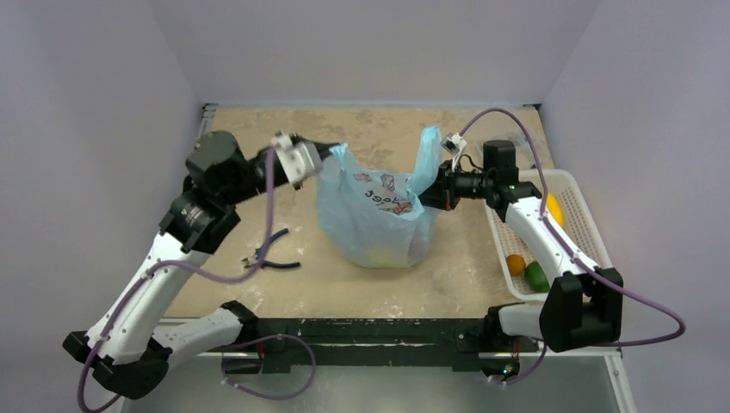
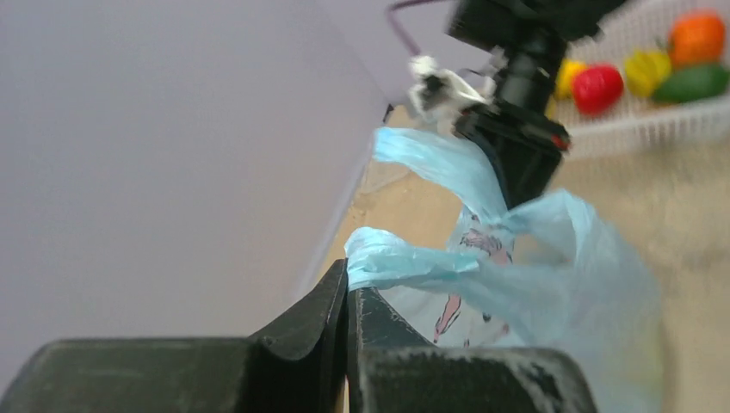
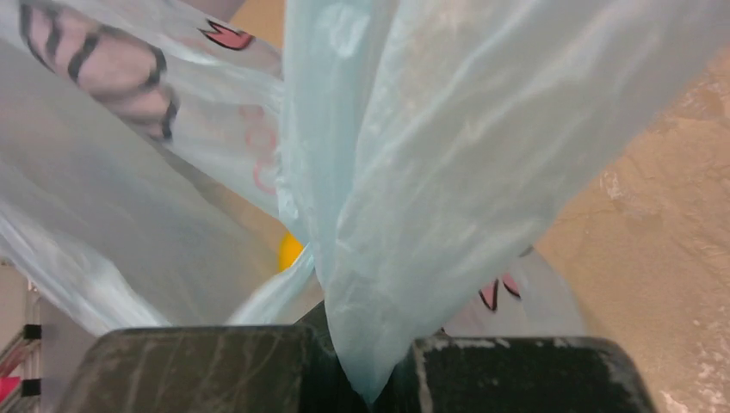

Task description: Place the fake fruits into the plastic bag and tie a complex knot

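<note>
The light-blue plastic bag point(image 1: 376, 215) stands in the middle of the table, with fruit shapes showing faintly through its lower part. My left gripper point(image 1: 330, 156) is shut on the bag's left handle strip point(image 2: 405, 258), pulling it up and left. My right gripper point(image 1: 428, 194) is shut on the bag's right side, whose handle strip point(image 1: 428, 151) sticks up beside it; in the right wrist view the film point(image 3: 405, 198) runs down between the jaws. A yellow fruit point(image 3: 288, 249) shows inside the bag. Yellow point(image 1: 553, 208), orange point(image 1: 515, 264) and green point(image 1: 536, 276) fruits lie in the basket. No knot is visible.
A white slotted basket point(image 1: 585, 215) stands at the right edge, also in the left wrist view point(image 2: 654, 129) with red point(image 2: 597, 88), yellow, orange and green fruits. Black pliers point(image 1: 271, 254) lie on the table left of the bag. Walls enclose the table at the back and sides.
</note>
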Motion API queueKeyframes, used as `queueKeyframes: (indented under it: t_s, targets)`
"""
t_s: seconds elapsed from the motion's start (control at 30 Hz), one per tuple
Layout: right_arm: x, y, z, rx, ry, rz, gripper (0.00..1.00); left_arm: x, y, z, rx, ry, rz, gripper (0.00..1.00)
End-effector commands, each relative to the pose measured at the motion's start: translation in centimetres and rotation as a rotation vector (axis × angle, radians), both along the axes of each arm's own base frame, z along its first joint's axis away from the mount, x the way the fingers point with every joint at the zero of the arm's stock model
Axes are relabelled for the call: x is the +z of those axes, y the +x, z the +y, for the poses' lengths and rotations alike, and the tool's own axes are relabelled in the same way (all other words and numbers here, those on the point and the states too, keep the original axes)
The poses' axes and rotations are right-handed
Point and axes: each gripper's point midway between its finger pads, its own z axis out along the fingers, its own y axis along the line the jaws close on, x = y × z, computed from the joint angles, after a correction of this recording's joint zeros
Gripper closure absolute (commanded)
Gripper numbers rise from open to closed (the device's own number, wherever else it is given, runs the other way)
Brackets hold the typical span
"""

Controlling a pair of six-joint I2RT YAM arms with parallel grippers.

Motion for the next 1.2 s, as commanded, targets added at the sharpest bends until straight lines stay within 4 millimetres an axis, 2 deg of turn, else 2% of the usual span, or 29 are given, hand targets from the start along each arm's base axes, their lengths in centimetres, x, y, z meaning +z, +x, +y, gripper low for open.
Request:
queueKeyframes:
  t_s: [0.0, 0.13, 0.2, 0.3, 0.47, 0.53, 0.57, 0.6, 0.63, 0.67, 0.73, 0.83, 0.97, 1.07, 1.17]
  targets:
    - [1.1, 1.4, -1.1, 0.017, -0.094, -0.183, 1.0, 1.9, 1.4, 1.3, 0.147, -0.365, 0.766, 1.0]
    - [1.3, 1.6, -1.7, 0.037, -0.144, -0.265, 1.0, -2.2, 3.1, 0.8, 0.207, -0.462, 1.157, 1.0]
    - [1.4, 1.3, -2.1, 0.045, -0.166, -0.29, 1.0, -4.4, 4.4, 1.4, 0.264, -0.518, 1.328, 1.0]
    - [1.5, 0.8, -3.1, 0.038, -0.184, -0.3, 1.0, -7.5, 6.2, 3.4, 0.362, -0.6, 1.48, 1.0]
    - [1.6, 0.3, -5.6, 0.051, -0.243, -0.335, 1.0, -9.0, 8.1, 6.6, 0.445, -0.723, 1.578, 1.0]
    - [1.3, -0.3, -5.7, 0.079, -0.254, -0.339, 1.0, -8.7, 8.1, 6.6, 0.415, -0.718, 1.579, 1.0]
    - [1.2, -0.5, -5.7, 0.088, -0.254, -0.334, 1.0, -8.3, 8.0, 6.3, 0.371, -0.708, 1.555, 0.96]
    - [1.1, -0.7, -5.6, 0.094, -0.253, -0.33, 1.0, -7.4, 7.7, 6.0, 0.317, -0.696, 1.521, 0.8]
    - [1.1, -0.8, -5.7, 0.092, -0.254, -0.319, 1.0, -6.7, 7.4, 5.9, 0.286, -0.68, 1.483, 0.59]
    - [1.1, -0.9, -5.6, 0.09, -0.245, -0.307, 1.0, -6.1, 7.1, 6.1, 0.273, -0.647, 1.413, 0.46]
    - [1.4, -1.0, -5.3, 0.083, -0.219, -0.292, 1.0, -5.2, 6.6, 6.6, 0.281, -0.557, 1.271, 0.31]
    - [1.7, -1.2, -5.1, 0.086, -0.203, -0.285, 1.0, -4.2, 6.4, 8.0, 0.346, -0.425, 1.04, 0.15]
    - [1.5, -1.3, -5.1, 0.095, -0.207, -0.282, 1.0, -4.4, 7.2, 9.6, 0.462, -0.218, 0.732, 0.12]
    - [1.6, -1.4, -5.0, 0.104, -0.205, -0.283, 1.0, -5.6, 6.9, 9.1, 0.456, -0.048, 0.553, 0.13]
    - [1.7, -1.3, -5.1, 0.105, -0.207, -0.277, 1.0, -6.2, 5.9, 8.2, 0.345, 0.038, 0.41, 0.17]
